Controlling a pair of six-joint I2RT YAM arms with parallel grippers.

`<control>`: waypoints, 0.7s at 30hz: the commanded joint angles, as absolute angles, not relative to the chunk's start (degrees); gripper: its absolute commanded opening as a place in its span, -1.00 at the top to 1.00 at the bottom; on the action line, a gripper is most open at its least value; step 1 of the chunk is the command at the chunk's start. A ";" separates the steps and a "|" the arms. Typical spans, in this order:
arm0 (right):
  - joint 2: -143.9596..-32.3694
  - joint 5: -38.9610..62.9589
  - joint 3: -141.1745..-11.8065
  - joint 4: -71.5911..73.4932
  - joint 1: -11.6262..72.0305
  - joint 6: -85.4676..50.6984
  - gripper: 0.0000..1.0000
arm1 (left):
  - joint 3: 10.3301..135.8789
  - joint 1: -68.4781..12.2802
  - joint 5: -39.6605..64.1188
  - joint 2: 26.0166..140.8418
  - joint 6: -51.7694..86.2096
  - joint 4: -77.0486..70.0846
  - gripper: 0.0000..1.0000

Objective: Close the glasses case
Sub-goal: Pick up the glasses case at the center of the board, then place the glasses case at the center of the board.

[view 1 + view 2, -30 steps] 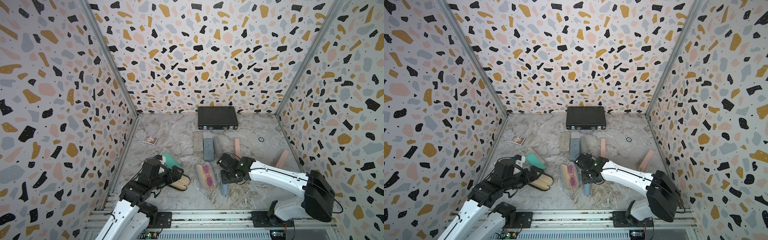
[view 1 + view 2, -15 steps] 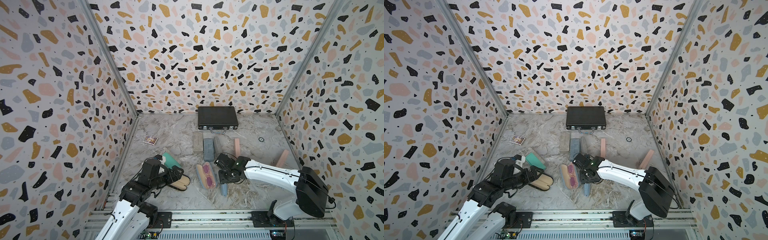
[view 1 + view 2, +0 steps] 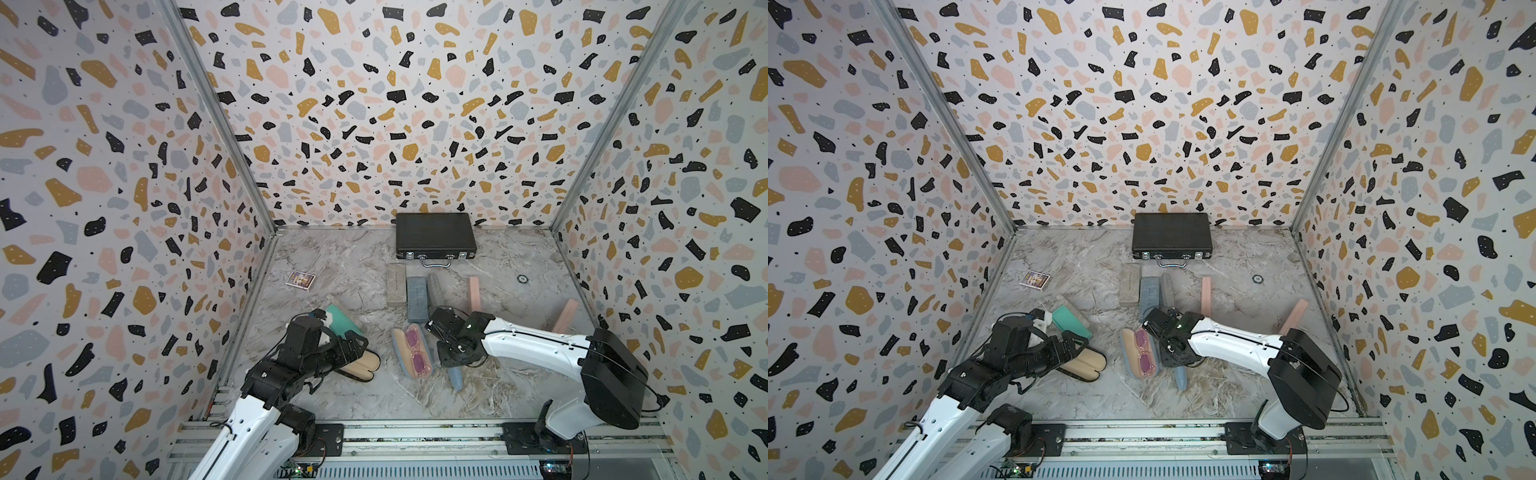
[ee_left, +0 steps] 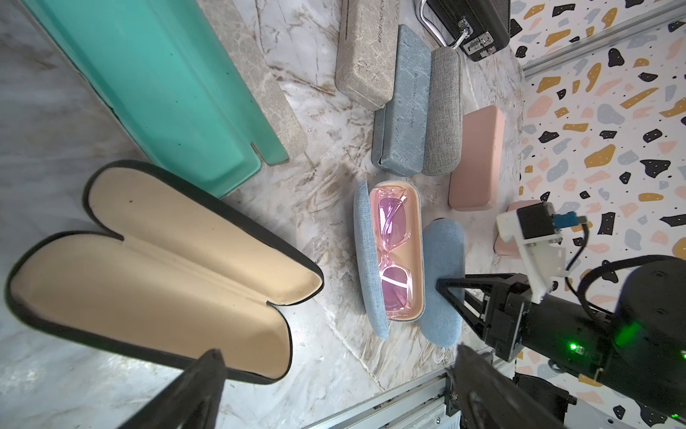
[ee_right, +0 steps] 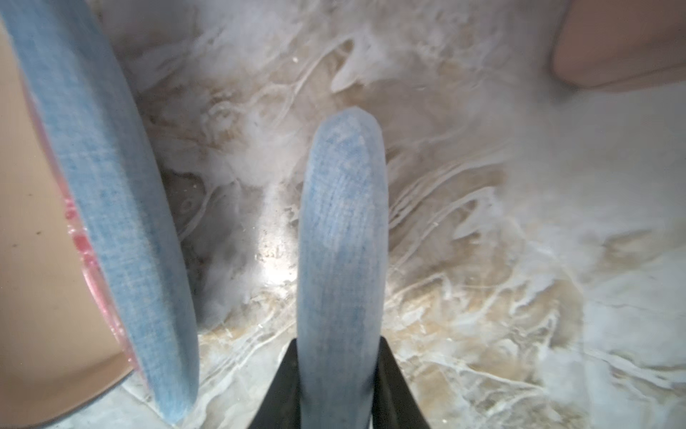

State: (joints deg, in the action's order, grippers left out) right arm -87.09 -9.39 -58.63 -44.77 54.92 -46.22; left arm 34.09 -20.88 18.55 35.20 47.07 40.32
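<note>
The light blue fabric glasses case [image 3: 405,353] [image 3: 1133,353] lies open near the front middle of the floor, with pink glasses [image 4: 393,252] in its beige tray. Its lid [image 4: 443,286] [image 5: 341,237] stands on edge on the tray's left side. My right gripper [image 5: 339,345] [image 3: 451,361] is shut on a separate closed light blue case to the right, one black finger [image 5: 286,375] on each face. My left gripper [image 4: 337,356] [image 3: 357,345] hangs open and empty to the left, over an open black case with beige lining [image 4: 148,267].
A teal case [image 3: 343,320] lies behind the left gripper. Three closed cases [image 3: 417,293] lie side by side behind the open blue one, with pink cases [image 3: 473,289] [image 3: 565,316] to the right. A black briefcase [image 3: 434,235] sits at the back wall, a card [image 3: 300,279] at left.
The right arm edged left toward the blue case, and its jaws have narrowed onto the closed one beside it. The left arm has not moved.
</note>
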 commanded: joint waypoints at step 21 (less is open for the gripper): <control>-91.16 -10.78 -71.25 -46.97 10.57 -27.61 0.69 | 34.47 -20.57 19.68 39.67 45.70 37.27 -0.93</control>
State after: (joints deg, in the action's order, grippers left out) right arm -89.82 -13.91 -72.75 -50.65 12.14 -28.95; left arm 34.09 -20.88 19.09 39.62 46.85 39.27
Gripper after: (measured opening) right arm 0.290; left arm 0.965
